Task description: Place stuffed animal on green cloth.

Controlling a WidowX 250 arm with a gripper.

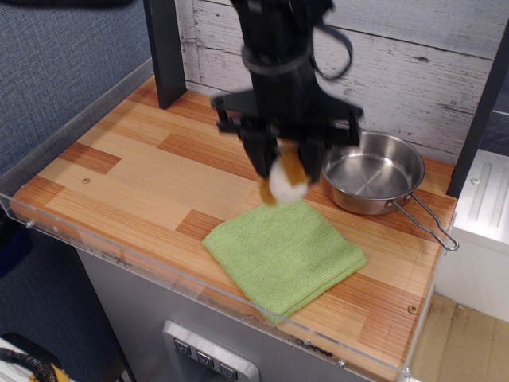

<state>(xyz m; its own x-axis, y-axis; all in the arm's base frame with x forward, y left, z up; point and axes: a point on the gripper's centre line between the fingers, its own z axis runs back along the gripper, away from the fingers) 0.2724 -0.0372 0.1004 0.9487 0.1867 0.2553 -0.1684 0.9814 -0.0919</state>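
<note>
Observation.image view: stuffed animal (286, 178) hangs clamped between the fingers of the gripper (288, 167), above the far edge of the green cloth (283, 250). Risk, as judged: releasing here may let it roll off that edge toward the steel pan (371, 170). Jaws narrowly parted, gripping the plush only.

A: The worktop (143, 171) is banded wood laminate, smooth with a slight sheen, edged by a clear plastic rim (103, 251). The pan (372, 171)?

B: Polished steel, glossy inside, with a thin wire handle. The cloth (282, 251) is matt lime-green fabric, its weave nubbly.

A: And the claw (285, 163)?

B: Matt black, clamped on the toy (286, 179), a fluffy white-and-tan plush. Behind, the wall (398, 72) is rough, whitewashed planks.
</note>
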